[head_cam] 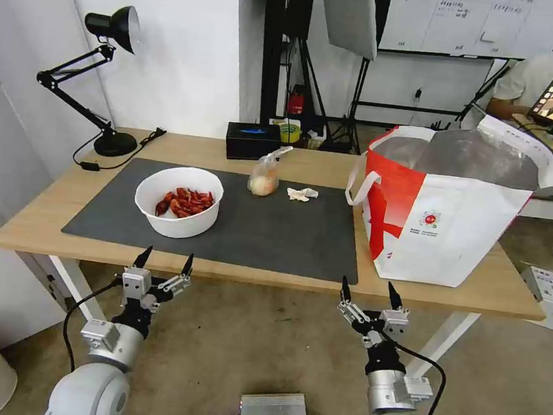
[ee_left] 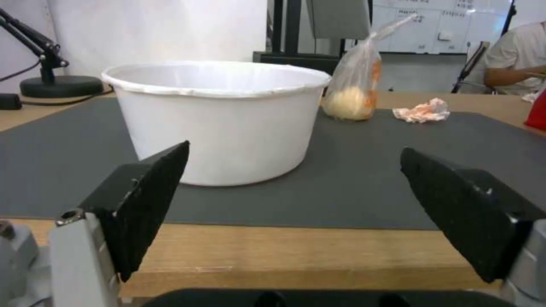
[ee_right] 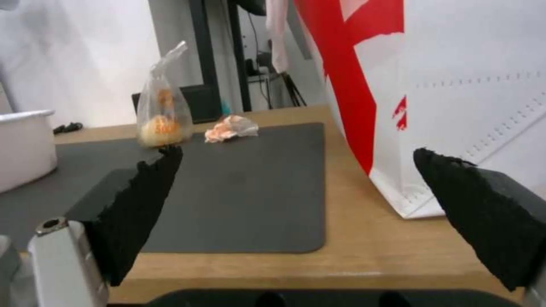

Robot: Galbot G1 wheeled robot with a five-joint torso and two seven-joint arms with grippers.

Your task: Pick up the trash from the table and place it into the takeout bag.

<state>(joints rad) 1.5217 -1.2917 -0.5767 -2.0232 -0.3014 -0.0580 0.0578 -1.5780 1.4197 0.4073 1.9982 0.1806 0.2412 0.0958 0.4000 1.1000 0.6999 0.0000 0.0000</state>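
Left gripper (head_cam: 165, 257): nearest the robot, held just short of the table's near edge, in line with the bowl. Fingers spread wide, nothing between them. In the left wrist view the two black pads (ee_left: 148, 200) frame the bowl from this side of the table edge.

Right gripper (head_cam: 369, 288): also just short of the near edge, before the gap between mat and bag. Fingers spread wide, empty.

Table (head_cam: 283, 278): long light-wood top on white legs.

Mat (head_cam: 274, 233): dark grey, lying flat over the middle of the tabletop.

Bowl (head_cam: 179, 201): white, round, upright on the near left part of the mat, holding red crayfish shells (head_cam: 185, 202).

Takeout bag (head_cam: 447, 209): large, boxy, red and white, standing upright on the right end of the table, just beside the mat's right edge. Mouth open, silver lining showing. A white strap handle (head_cam: 360, 184) hangs on its left side; a small round logo sits on the front.

Knotted clear bag (head_cam: 265, 177): upright near the far edge of the mat, behind and to the right of the bowl, with something pale and orange inside.

Tissue (head_cam: 302, 194): crumpled, white with reddish stains, on the mat just right of the knotted bag.

Black box (head_cam: 252, 141): on the bare wood behind the mat.

Desk lamp (head_cam: 101, 76): black, base at the far left corner.
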